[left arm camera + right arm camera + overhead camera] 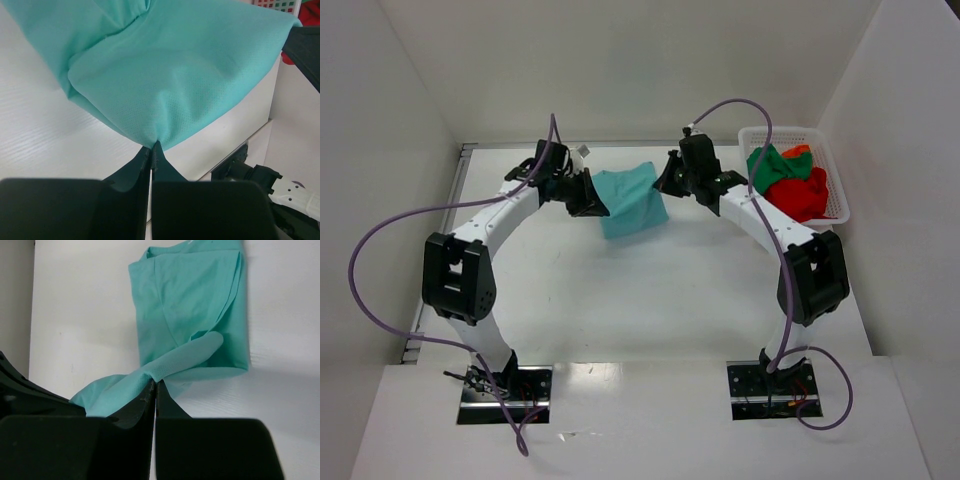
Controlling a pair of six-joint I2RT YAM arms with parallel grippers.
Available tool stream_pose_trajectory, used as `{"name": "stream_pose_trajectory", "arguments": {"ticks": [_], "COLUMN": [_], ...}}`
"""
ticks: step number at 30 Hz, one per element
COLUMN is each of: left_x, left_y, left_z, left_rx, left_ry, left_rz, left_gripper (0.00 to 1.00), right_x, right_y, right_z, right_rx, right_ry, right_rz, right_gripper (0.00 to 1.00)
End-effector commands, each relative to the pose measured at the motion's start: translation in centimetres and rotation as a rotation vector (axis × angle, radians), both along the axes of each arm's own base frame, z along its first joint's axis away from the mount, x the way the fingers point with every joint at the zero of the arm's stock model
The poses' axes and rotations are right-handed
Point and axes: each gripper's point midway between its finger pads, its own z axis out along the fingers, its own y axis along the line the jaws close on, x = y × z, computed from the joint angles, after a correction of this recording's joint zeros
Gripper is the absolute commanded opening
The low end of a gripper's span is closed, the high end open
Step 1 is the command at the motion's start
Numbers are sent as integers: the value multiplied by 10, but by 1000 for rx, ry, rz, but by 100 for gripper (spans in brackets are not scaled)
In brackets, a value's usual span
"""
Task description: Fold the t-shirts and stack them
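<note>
The left gripper [151, 150] and right gripper [154, 385] are each pinching an edge of the teal t-shirt [632, 200], which is stretching between them; more t-shirts [800, 195] are sitting in a basket [780, 129] beside the right gripper.

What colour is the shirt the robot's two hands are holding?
Plain teal, a light blue-green. The t-shirt shows best in the left wrist view.

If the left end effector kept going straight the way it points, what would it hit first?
The teal t-shirt that the left end effector pinches; past that, perhaps the right end effector, though depth is unclear.
</note>
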Motion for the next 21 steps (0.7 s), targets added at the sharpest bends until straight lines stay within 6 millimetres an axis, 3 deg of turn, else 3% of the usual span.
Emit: {"name": "stream_pose_trajectory", "arguments": {"ticks": [1, 2, 4, 6, 7, 9, 11, 12, 13, 14, 16, 21], "left_x": [-2, -7, -14, -24, -31, -45, -63, -71, -76, -86, -102, -138], "left_y": [-1, 0, 3, 5, 9, 9, 10, 8, 9, 6, 7, 12], "left_z": [22, 28, 25, 33, 25, 32, 29, 28, 26, 32, 21, 33], "left_rx": [-5, -8, 1, -7, 2, 0, -3, -8, -11, -17, -10, -19], "left_ry": [-57, -70, -63, -76, -54, -69, -54, -45, -34, -53, -14, -23], "left_rz": [-31, -31, -25, -19, -6, -4, -6, -9, -2, -16, -7, -11], "left_gripper": [0, 0, 0, 0, 0, 0, 0, 0, 0, 0, 0, 0], "right_x": [1, -4, -15, -26, -37, -49, -70, -80, -90, -102, -119, -152], "right_y": [-3, -4, -7, -8, -10, -14, -8, -7, -6, 1, 0, 0], "right_z": [47, 58, 53, 61, 43, 46, 29, 36, 26, 26, 27, 31], "right_rx": [54, 70, 81, 115, 106, 134, 127, 145, 137, 138, 139, 170], "right_ry": [-117, -140, -125, -134, -96, -97, -59, -68, -50, -41, -45, -33], "right_rz": [3, 11, 13, 17, 31, 28, 53, 60, 73, 87, 87, 99], "right_gripper": [0, 0, 0, 0, 0, 0, 0, 0, 0, 0, 0, 0]}}
